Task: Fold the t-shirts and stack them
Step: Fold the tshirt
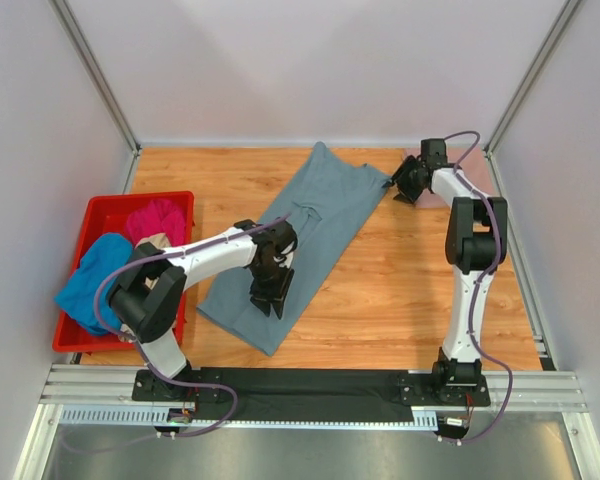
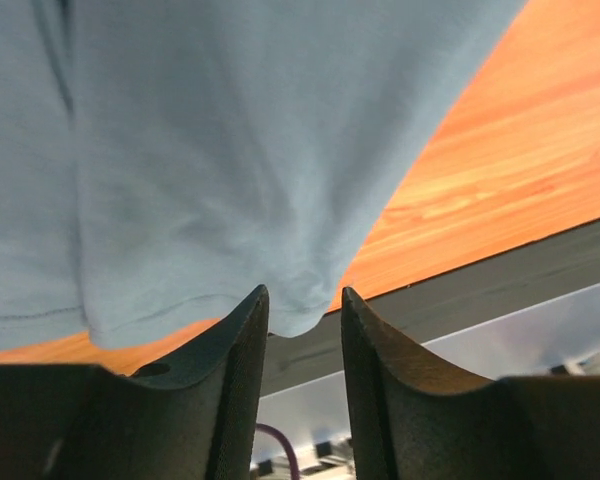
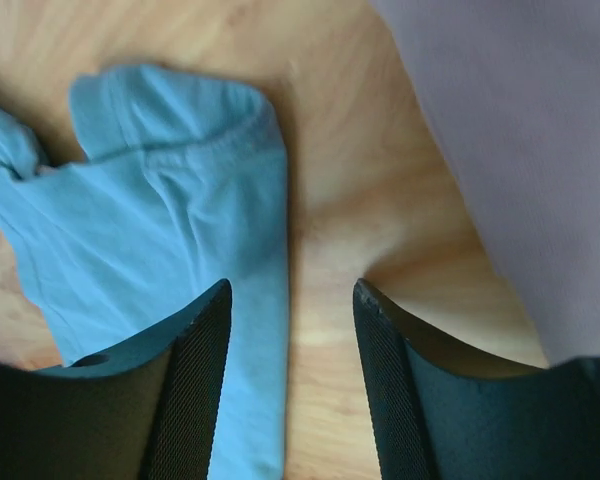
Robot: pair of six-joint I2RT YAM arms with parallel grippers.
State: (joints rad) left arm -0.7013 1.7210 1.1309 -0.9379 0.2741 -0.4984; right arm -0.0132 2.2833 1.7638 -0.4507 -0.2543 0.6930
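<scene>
- Top external view, far left: a red bin (image 1: pixel 140 197) sits on the wooden surface (image 1: pixel 410 280), and it's stuffed. There's a bright blue t-shirt (image 1: pixel 90 285) spilling over its near-left rim, a magenta t-shirt (image 1: pixel 160 215) bunched at the far end, and a scrap of beige t-shirt (image 1: pixel 152 241) between them.
- Moving right, the left arm reaches out from beside the bin, and the left end effector (image 1: pixel 270 300) hangs over the near end of the grey-blue t-shirt (image 1: pixel 325 205).
- Left wrist view: the fingers stand apart with clear daylight between them. A rounded corner of the grey-blue hem dips right at the mouth of that gap. I cannot tell if either finger touches it, but nothing is clamped.
- Centre: the grey-blue t-shirt lies flat on the surface as a long band, running diagonally from near-left to far-right, its near-left corner close beside the bin.
- Far right: the right end effector (image 1: pixel 398 185) sits just beside the shirt's far end, at the sleeve.
- Right wrist view: its fingers are spread too, with bare wood between them. The sleeve lies flat just beside the left finger, and a folded pink t-shirt lies on the right.
</scene>
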